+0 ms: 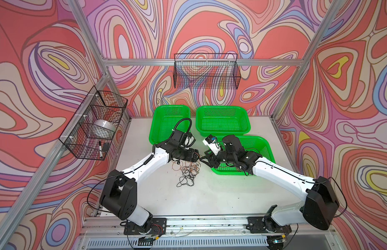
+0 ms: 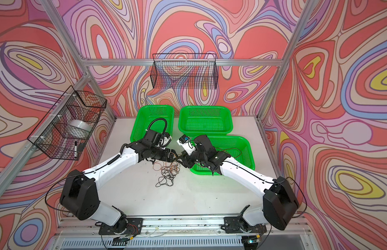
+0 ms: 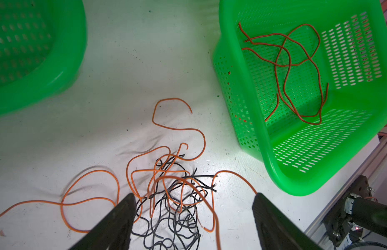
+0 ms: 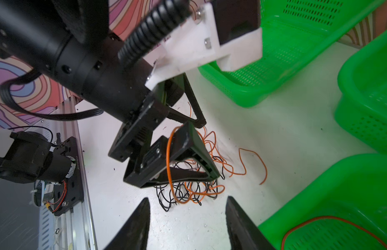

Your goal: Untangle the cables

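The cables [image 1: 188,171] lie as a tangle of thin orange and black wire on the white table, seen in both top views [image 2: 166,173]. My left gripper [image 3: 193,207] hangs open over the tangle [image 3: 170,194], its fingers either side of it. In the right wrist view an orange cable [image 4: 169,164] loops over one finger of the left gripper [image 4: 209,149]. My right gripper [image 4: 188,216] is open and holds nothing, its tips just short of the tangle [image 4: 188,190]. Dark red cables [image 3: 296,71] lie loose in the green basket [image 3: 231,86] beside the right arm.
Two more green baskets [image 1: 169,108] [image 1: 222,109] stand at the back of the table. Black wire baskets hang on the back wall [image 1: 206,71] and the left wall [image 1: 93,123], the latter holding a tape roll and a marker. A metal rail [image 1: 209,223] runs along the front.
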Robot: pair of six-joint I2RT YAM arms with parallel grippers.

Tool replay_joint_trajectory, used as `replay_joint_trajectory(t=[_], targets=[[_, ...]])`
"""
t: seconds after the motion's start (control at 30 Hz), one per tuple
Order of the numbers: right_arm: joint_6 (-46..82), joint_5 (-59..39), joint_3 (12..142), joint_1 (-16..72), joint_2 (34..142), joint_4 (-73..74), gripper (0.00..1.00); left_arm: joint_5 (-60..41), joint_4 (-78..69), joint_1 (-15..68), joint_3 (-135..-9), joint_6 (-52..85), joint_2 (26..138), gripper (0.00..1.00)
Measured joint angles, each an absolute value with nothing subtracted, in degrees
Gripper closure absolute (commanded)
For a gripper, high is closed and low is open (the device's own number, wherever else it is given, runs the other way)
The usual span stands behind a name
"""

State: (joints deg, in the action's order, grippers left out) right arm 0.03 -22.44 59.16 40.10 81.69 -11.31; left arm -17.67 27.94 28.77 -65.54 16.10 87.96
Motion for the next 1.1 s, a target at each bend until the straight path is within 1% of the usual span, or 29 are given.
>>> replay_joint_trajectory(t=[0.07,0.13,0.23,0.27,0.3,0.4,0.43,0.47,0.5,0.7,0.97,1.03,1.1], targets=[[-0.4,-22.3,59.3,40.9,83.5,-10.8,0.62,-17.9,27.9,28.8,-65.5,16.1,88.0,0.15],[-0.3,-21.8,59.5,41.5,85.1,-10.8,0.79,-18.0,27.9,28.8,-65.5,16.1,87.9,0.14],[0.3,-20.1,59.5,41.8,86.0,-10.4,0.96,-17.9,28.0,28.8,-65.2,16.1,87.8,0.15],[0.6,-19.4,59.5,41.8,85.9,-9.9,0.99,-17.9,28.0,28.8,-64.9,16.1,87.7,0.14],[1.1,-18.7,59.5,41.8,85.6,-9.0,1.0,-17.9,28.1,28.8,-64.6,16.1,87.6,0.14],[2.1,-16.1,58.7,41.8,83.5,-6.1,1.0,-17.8,28.4,28.9,-63.8,15.7,87.4,0.11],[2.7,-15.2,58.6,41.8,82.8,-5.5,1.0,-17.5,28.5,28.9,-63.6,15.4,87.4,0.08],[3.1,-14.2,58.7,41.8,82.3,-4.9,1.0,-16.9,28.8,29.2,-63.4,15.1,87.4,0.02],[3.5,-12.9,59.1,41.8,82.2,-4.8,1.0,-15.9,29.1,29.5,-63.2,14.8,87.4,0.0],[7.4,-5.1,64.0,41.6,86.9,-7.8,1.0,-11.4,29.9,31.5,-61.1,13.8,84.2,0.0],[11.6,1.9,64.7,41.0,92.5,-14.5,1.0,-3.9,29.4,31.4,-58.4,16.0,75.5,0.0],[11.6,2.5,64.7,40.9,92.9,-15.2,0.9,-1.7,29.1,31.0,-57.6,17.8,74.0,0.0],[11.2,2.8,64.7,40.9,92.9,-15.7,0.73,1.1,28.7,30.0,-56.2,20.1,73.1,0.0]])
